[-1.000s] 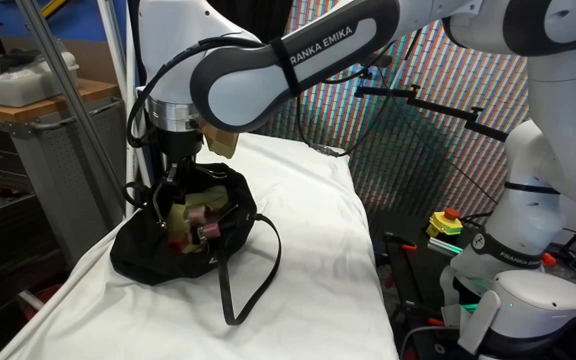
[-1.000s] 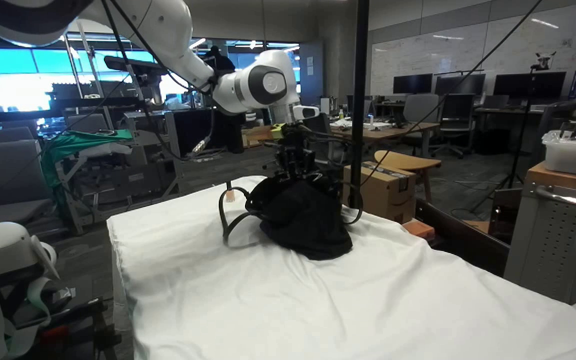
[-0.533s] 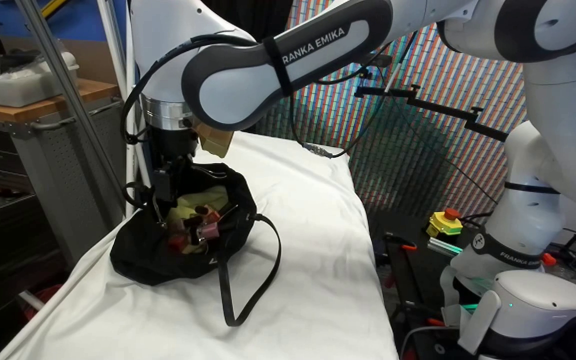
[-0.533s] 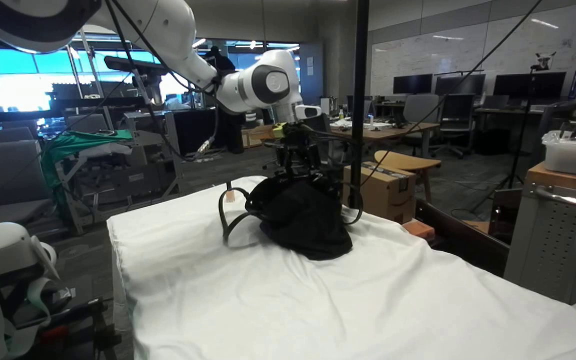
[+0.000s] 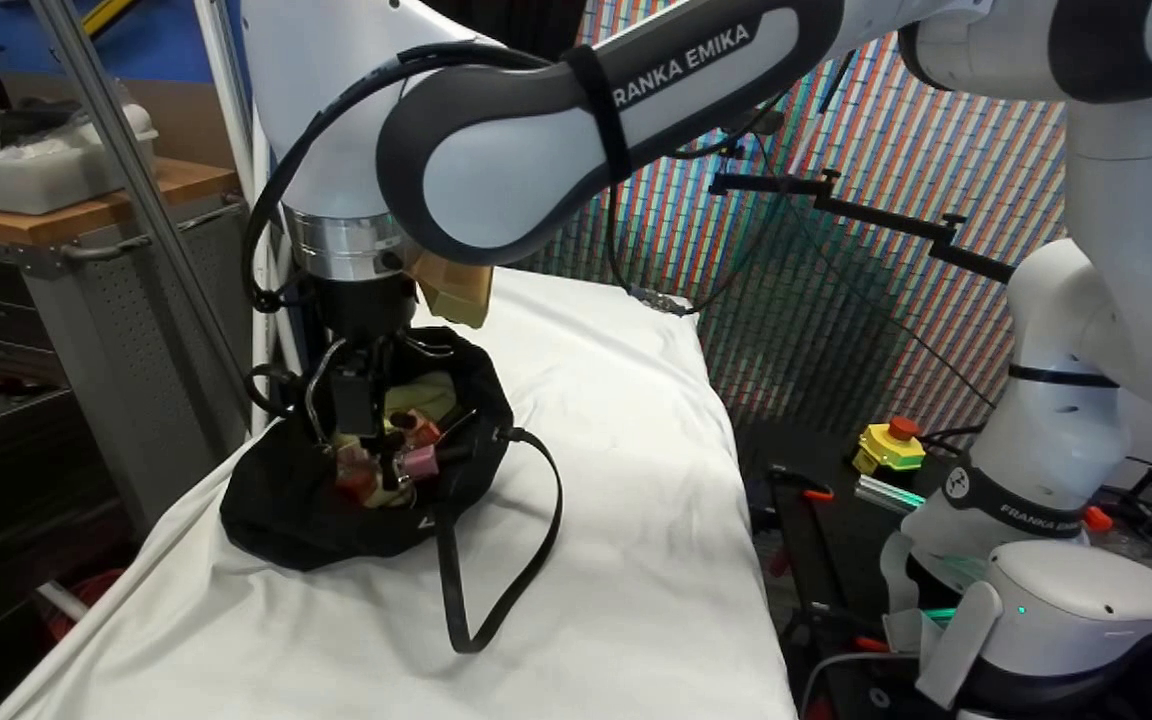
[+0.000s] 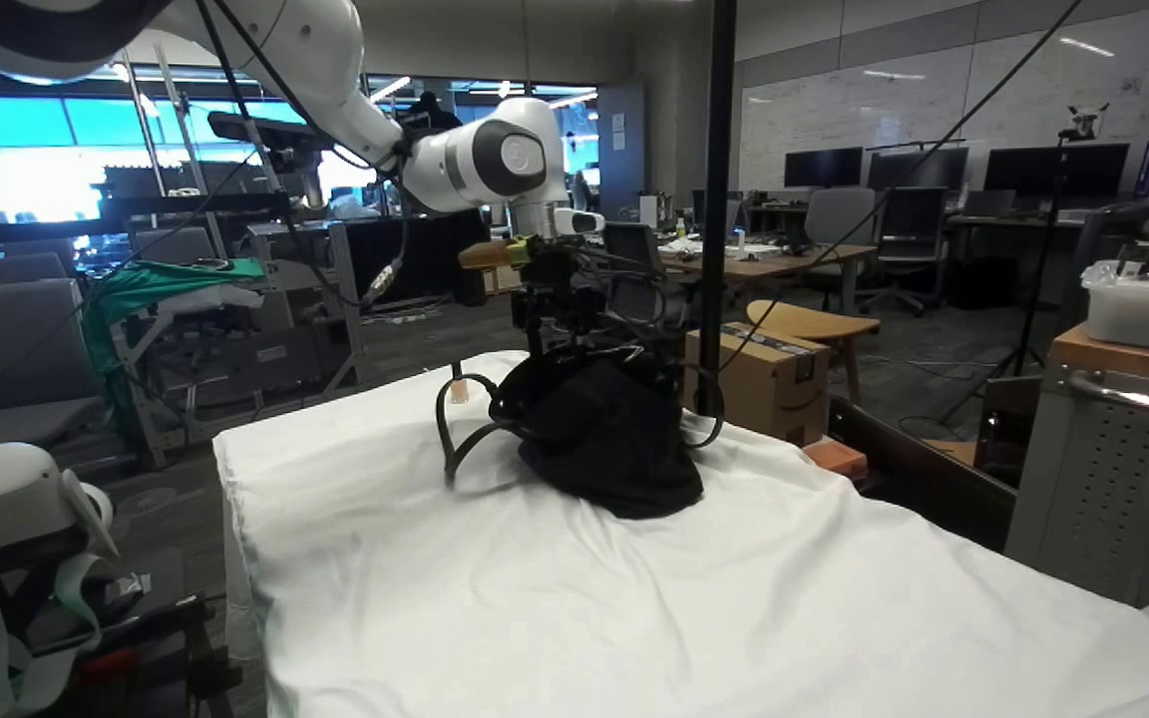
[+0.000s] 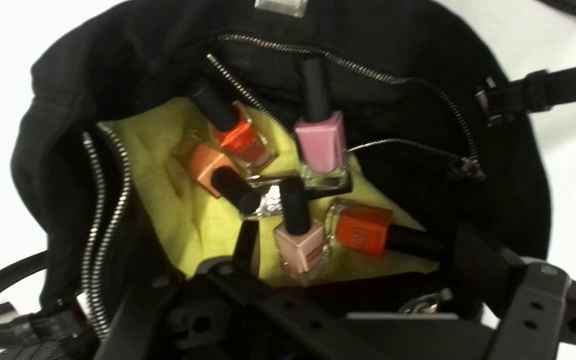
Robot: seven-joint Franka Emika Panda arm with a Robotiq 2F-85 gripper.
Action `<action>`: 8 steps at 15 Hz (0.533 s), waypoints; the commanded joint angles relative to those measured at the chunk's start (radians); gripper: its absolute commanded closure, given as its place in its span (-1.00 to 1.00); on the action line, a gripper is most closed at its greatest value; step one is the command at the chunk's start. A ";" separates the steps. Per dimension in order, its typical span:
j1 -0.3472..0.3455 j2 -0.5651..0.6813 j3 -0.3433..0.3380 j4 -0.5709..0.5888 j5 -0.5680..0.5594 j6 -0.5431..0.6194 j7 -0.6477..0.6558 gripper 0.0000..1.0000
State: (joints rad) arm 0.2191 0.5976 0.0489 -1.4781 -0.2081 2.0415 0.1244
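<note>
White cloth [image 6: 734,598] (creased) bears a bag [image 6: 609,439] and small bottle [image 6: 459,391].

Black-capped nail polish bottles [image 7: 320,142]: pink, beige, peach, silver (partly hidden), two red-orange; jumbled on yellow fabric [image 7: 153,145] inside open black bag [image 7: 383,32].

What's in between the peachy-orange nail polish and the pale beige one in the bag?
A silvery bottle lies there, plus the black cap of the peachy-orange nail polish. The wrist view shows it.
</note>
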 commanded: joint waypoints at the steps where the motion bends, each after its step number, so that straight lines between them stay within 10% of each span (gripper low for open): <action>1: 0.043 -0.108 0.035 -0.123 0.011 -0.022 0.028 -1.00; 8: 0.137 -0.166 0.115 -0.221 0.011 -0.018 0.086 -1.00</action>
State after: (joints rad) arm 0.3320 0.4753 0.1435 -1.6471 -0.2071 2.0264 0.1914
